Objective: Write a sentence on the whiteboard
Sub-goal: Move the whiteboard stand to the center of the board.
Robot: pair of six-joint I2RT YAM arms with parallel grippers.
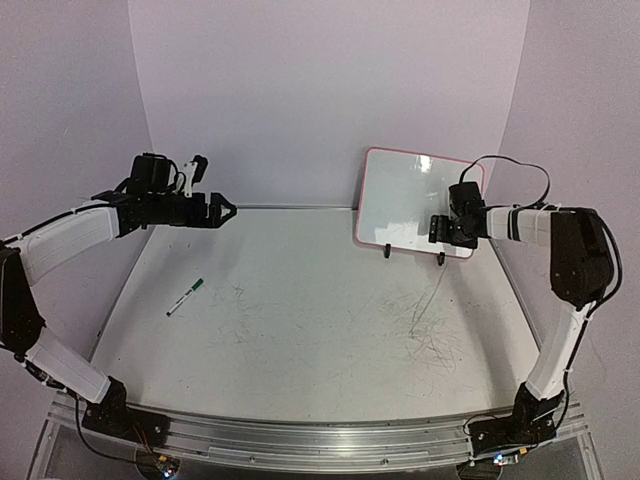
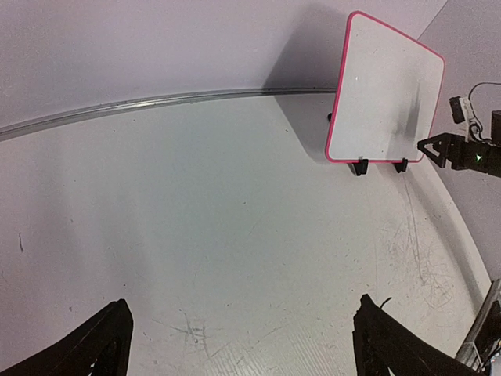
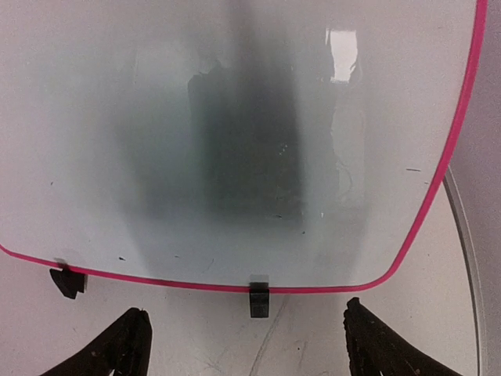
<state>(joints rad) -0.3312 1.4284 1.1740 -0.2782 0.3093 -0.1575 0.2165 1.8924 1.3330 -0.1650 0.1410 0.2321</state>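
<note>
Standing upright near the worktop's (image 1: 300,320) far right corner, the whiteboard (image 1: 410,200) is blank. The right gripper (image 3: 250,338) is spread empty just before its lower edge. The marker (image 1: 185,297) lies slantwise by the left edge, nearer the left gripper (image 1: 224,209), which hangs spread and empty.

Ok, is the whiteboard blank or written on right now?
Blank. The whiteboard shows only reflections and a few tiny specks, no words; the green marker lies on the table.
</note>
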